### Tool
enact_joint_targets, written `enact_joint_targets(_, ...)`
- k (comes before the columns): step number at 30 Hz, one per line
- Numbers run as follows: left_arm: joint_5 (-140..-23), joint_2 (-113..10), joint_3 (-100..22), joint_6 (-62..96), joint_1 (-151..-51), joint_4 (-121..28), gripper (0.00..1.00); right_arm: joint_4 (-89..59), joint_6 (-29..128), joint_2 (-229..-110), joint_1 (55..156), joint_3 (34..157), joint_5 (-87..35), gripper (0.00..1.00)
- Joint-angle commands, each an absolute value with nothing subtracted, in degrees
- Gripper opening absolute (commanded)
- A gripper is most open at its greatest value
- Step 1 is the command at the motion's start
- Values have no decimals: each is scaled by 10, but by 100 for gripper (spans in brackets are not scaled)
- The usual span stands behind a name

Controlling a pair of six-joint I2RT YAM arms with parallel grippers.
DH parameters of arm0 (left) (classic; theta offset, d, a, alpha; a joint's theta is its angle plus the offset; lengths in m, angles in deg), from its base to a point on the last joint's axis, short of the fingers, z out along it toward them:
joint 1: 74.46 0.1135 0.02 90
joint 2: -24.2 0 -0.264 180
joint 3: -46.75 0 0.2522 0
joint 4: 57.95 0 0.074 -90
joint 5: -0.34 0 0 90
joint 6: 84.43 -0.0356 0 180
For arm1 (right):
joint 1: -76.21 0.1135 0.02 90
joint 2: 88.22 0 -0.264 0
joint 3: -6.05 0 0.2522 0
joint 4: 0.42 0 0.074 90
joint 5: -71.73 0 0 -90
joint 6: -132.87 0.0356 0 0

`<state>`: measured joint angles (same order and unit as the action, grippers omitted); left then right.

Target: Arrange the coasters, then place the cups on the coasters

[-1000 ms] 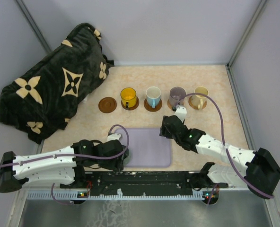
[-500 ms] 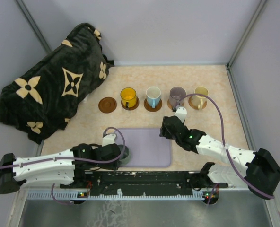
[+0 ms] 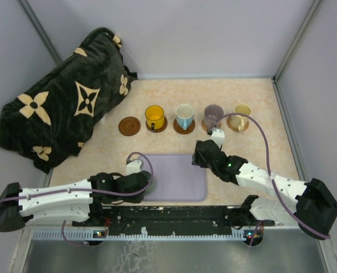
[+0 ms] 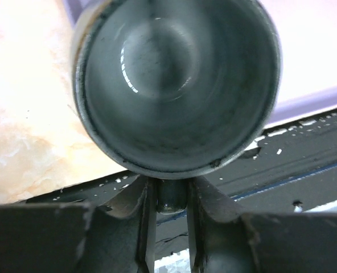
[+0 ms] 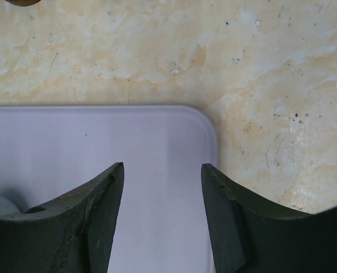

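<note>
Nearest, at the near left corner of the lavender tray (image 3: 183, 179): left gripper (image 4: 171, 196), fingers (image 4: 143, 210) pinched narrow on the handle of the grey-green mug (image 4: 177, 85). Mug upright, mouth open toward the wrist camera, over the tray's corner, with marbled table (image 3: 254, 96) to its left. Resting or lifted: impossible to tell.

A little farther and to the right: right gripper (image 5: 163, 187), fingers spread wide and holding nothing, above the tray's far right corner.

Beyond that, a row across the table, left to right: empty dark brown coaster (image 3: 130, 125), then yellow mug (image 3: 155, 116), white-and-blue mug (image 3: 184, 116), purple-grey mug (image 3: 213, 114) and beige mug (image 3: 242, 115), each standing on one of four more coasters (image 3: 190, 129).

At the far left, heaped against the wall: black blanket (image 3: 66, 96) with cream flower shapes.
</note>
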<state>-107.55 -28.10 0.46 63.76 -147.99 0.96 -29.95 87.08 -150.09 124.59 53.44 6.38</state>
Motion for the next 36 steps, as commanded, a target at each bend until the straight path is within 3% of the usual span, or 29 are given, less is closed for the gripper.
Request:
enact_joint_targets(1,-1076,-292,1,631,-1483,6,20,-279,879,-1493,1250,529,66,57)
enact_joint_targets(9,-1090,-309,-27,613,-1487,6,9,-274,880,-1493,1250,522,63,58)
enact_joint_targets(20,-1182,-351,-131,559,-1491,13,6,-284,879,-1483,1250,516,76,59)
enact_joint_targets(36,-1335,-322,-148,570,-1449,51,6,-329,896,-1429,1250,483,109,59)
